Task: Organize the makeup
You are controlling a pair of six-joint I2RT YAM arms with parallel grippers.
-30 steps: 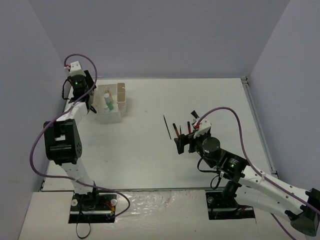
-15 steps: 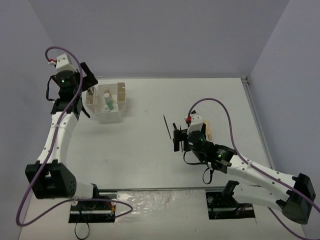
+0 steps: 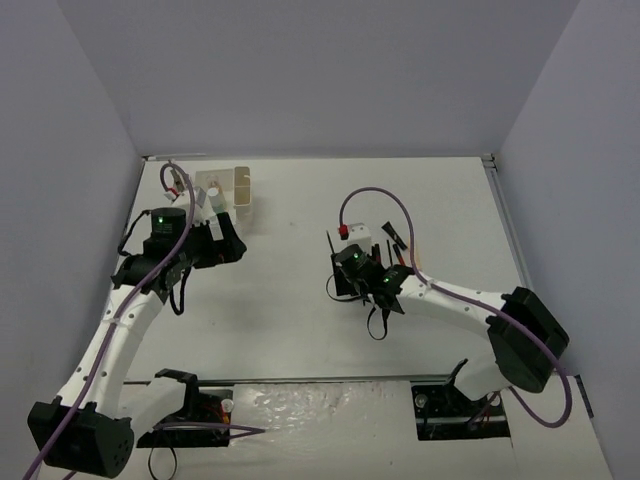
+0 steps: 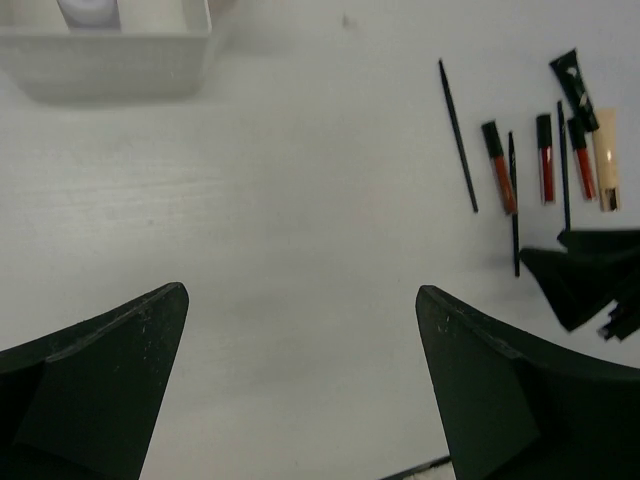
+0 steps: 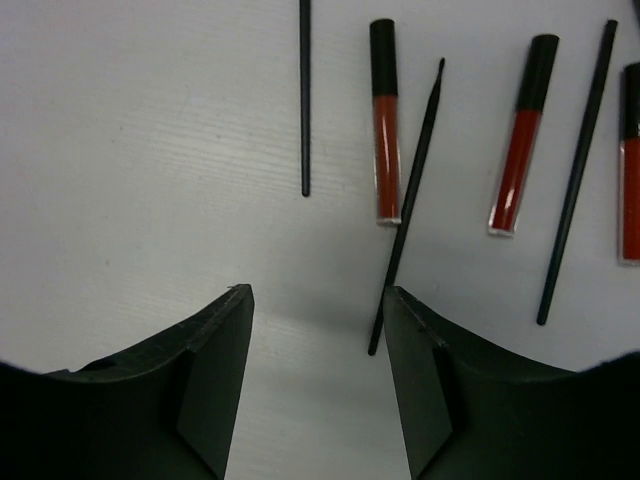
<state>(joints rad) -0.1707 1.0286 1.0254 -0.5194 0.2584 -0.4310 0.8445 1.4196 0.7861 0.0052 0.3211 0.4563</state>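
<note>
On the white table (image 3: pixel 290 330), right gripper (image 5: pixel 318 295) jaws half apart over the tip of a thin black pencil (image 5: pixel 406 200), red black-capped tubes (image 5: pixel 385 150) at one o'clock, left gripper (image 4: pixel 302 295) spread wide, empty, white plastic box (image 4: pixel 110 65) at eleven o'clock.

Along the bottom edge, left gripper (image 4: pixel 300 385) with dark fingers (image 4: pixel 90 385) spread wide above the white table (image 4: pixel 300 200). In upper left, wall of a white box (image 4: pixel 110 65). In upper right, lying flat: thin black pencils (image 4: pixel 458 135), red tubes (image 4: pixel 498 168), one tan tube (image 4: pixel 607 172). Just below these, right gripper (image 4: pixel 572 258).
</note>
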